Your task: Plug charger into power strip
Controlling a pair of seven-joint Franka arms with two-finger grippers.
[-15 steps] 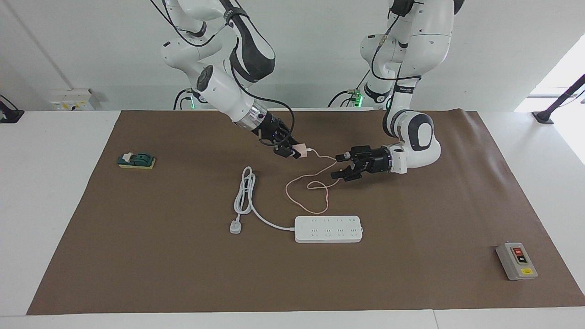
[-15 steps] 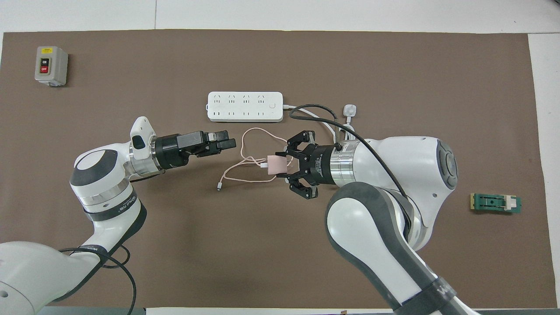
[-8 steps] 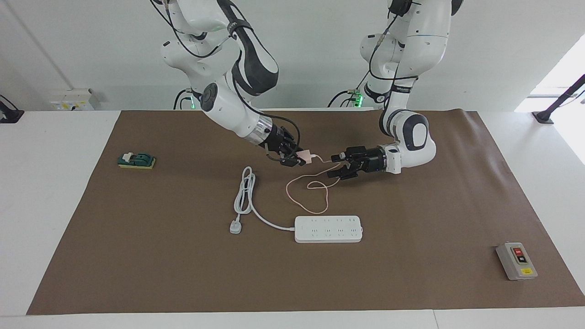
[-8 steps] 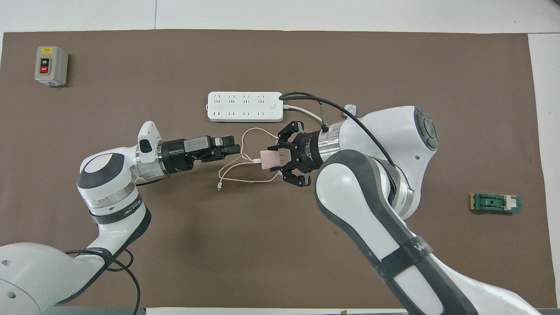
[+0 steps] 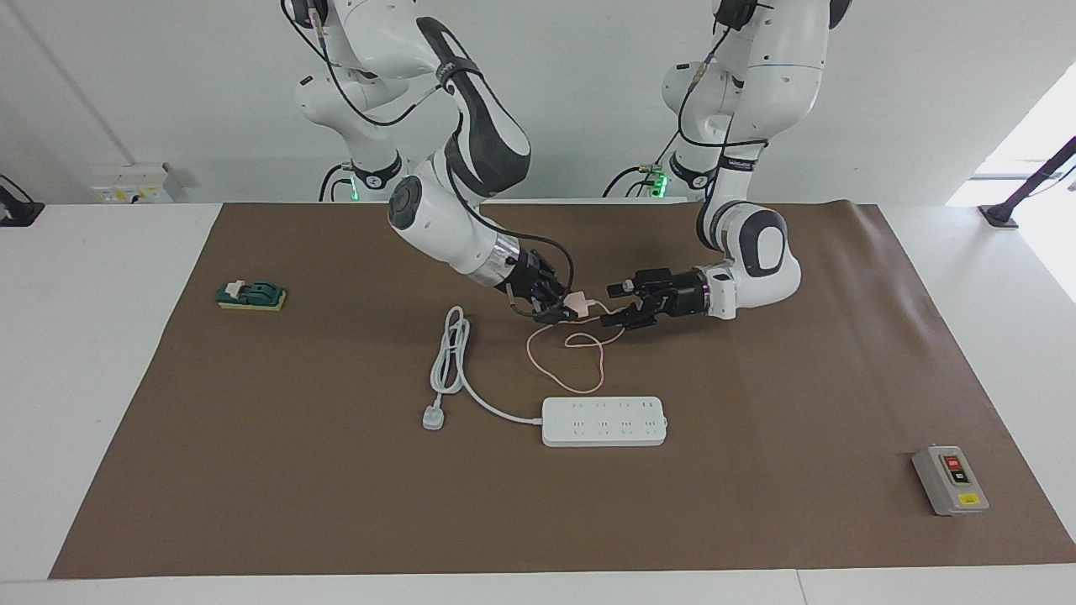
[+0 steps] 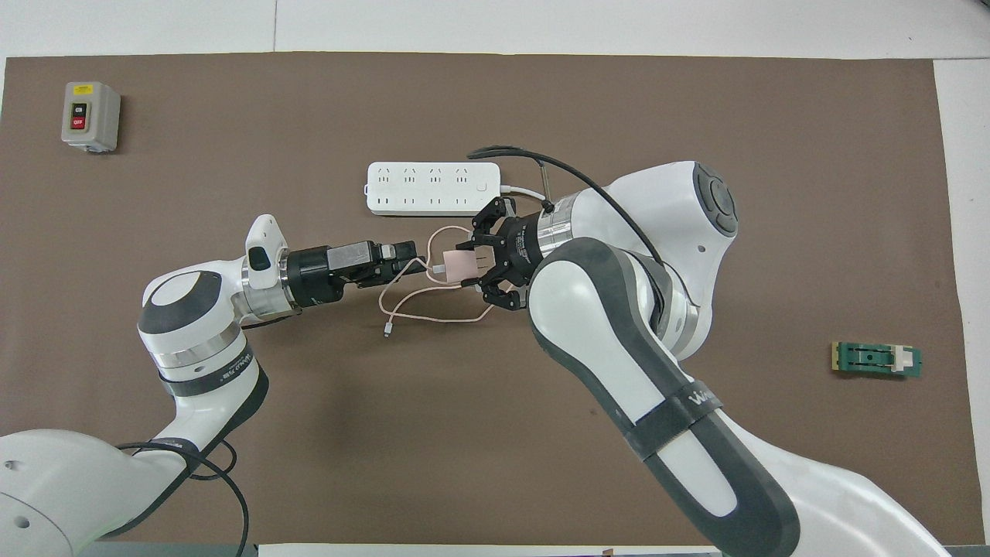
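Note:
The charger (image 5: 578,301), a small pale-pink cube, is held in my right gripper (image 5: 565,309), which is shut on it above the mat; they also show in the overhead view, charger (image 6: 460,265) and right gripper (image 6: 473,264). Its thin pink cable (image 5: 580,370) hangs down and loops on the mat, nearer to the robots than the power strip (image 5: 603,421). My left gripper (image 5: 620,304) is open and empty, level with the charger and a short gap from it, over the cable loops. The strip (image 6: 433,188) lies flat with its sockets up.
The strip's thick white cord (image 5: 450,353) and three-pin plug (image 5: 433,418) lie toward the right arm's end. A grey button box (image 5: 950,480) sits at the left arm's end, farthest from the robots. A green block (image 5: 251,295) sits at the right arm's end.
My right gripper has carried the charger toward my left gripper and lower over the cable loops. My left gripper has closed part of the gap and stays open.

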